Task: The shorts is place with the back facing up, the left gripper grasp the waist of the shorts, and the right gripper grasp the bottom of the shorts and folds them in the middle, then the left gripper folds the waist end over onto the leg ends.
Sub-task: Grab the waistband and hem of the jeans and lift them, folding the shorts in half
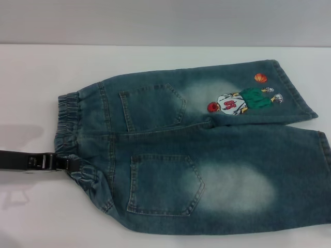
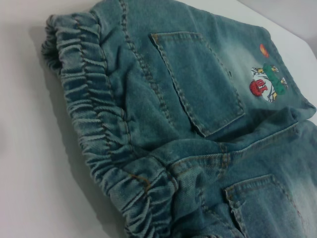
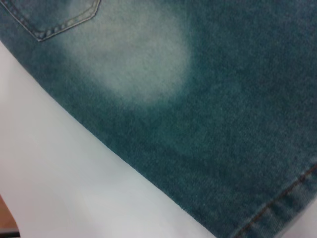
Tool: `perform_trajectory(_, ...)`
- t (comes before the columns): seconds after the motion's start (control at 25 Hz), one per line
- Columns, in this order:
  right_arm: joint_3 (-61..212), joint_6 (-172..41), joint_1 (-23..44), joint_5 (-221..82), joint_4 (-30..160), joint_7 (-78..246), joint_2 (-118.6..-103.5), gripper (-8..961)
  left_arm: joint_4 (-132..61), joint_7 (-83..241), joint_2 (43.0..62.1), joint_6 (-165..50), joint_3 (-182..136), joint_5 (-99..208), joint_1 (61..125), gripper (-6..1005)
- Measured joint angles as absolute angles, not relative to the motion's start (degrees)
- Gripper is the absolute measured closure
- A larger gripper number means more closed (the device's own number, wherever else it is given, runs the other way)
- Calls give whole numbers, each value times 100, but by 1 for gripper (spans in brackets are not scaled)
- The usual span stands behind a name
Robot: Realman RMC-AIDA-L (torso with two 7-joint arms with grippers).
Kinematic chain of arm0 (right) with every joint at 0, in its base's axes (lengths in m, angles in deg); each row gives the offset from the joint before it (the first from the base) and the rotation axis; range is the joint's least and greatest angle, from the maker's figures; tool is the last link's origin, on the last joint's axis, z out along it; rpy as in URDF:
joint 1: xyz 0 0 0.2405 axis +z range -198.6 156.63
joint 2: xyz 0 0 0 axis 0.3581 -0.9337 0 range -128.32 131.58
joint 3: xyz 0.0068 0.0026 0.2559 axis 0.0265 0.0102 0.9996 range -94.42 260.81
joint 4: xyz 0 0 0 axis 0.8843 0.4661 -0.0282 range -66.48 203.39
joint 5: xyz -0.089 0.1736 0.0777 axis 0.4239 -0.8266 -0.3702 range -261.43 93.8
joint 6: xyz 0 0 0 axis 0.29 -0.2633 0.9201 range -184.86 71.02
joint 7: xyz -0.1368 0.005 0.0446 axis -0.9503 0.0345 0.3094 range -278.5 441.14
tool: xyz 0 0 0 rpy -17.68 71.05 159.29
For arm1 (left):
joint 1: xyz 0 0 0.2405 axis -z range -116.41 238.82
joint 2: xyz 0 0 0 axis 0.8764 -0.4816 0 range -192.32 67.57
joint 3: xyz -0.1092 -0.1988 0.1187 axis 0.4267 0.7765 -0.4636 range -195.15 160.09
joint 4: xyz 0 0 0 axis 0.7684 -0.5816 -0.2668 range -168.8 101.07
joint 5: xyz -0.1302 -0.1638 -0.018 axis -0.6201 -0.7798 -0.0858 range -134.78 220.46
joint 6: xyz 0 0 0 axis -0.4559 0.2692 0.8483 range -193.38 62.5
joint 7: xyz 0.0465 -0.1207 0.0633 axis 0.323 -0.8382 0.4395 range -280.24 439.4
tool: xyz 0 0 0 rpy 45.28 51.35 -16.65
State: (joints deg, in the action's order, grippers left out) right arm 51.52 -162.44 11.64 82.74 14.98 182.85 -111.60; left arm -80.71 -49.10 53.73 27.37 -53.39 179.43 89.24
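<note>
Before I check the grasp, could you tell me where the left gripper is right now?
In the head view the left gripper reaches in from the robot's left, at the gathered waistband of the shorts, beside the nearer back pocket.

A white table [image 1: 31,93] carried the shorts [image 1: 207,165], spread flat back-up, waistband toward its left edge, legs reaching right.

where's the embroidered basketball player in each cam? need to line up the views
Head view: embroidered basketball player on the far leg of the shorts, upper right of the picture.
Left wrist view: same figure, small, far from the gathered waistband.
Right wrist view: not in it.
Shared landmark: the pale worn patch beside a back pocket; another pale patch adjoins the figure.
</note>
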Motion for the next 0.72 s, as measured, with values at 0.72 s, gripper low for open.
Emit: perform_trajectory(0.72, 5102, -16172, 1235, 8205, 1403, 18310, -11340, 277, -8021, -4909, 5393, 2721, -5342, 17945, 8925, 954)
